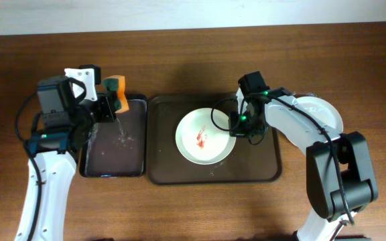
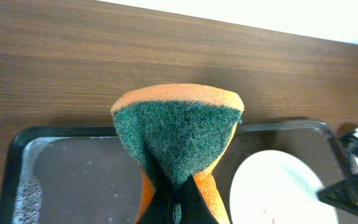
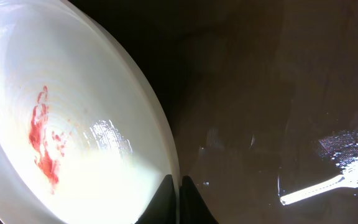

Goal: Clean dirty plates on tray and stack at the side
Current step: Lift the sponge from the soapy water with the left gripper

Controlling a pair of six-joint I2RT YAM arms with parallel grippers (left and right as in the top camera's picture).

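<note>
On the tray (image 1: 268,169), you have bare floor to the right of the smeared plate (image 1: 205,136), which sits left of centre. Your right tool (image 1: 236,127) is pinched narrow on the plate's right rim. Your left tool (image 1: 108,102) squeezes the sponge (image 1: 117,86) folded, above the black tray's (image 1: 112,150) far edge. A second plate (image 1: 327,112) lies on the worktop (image 1: 179,60), right of the tray.
</note>
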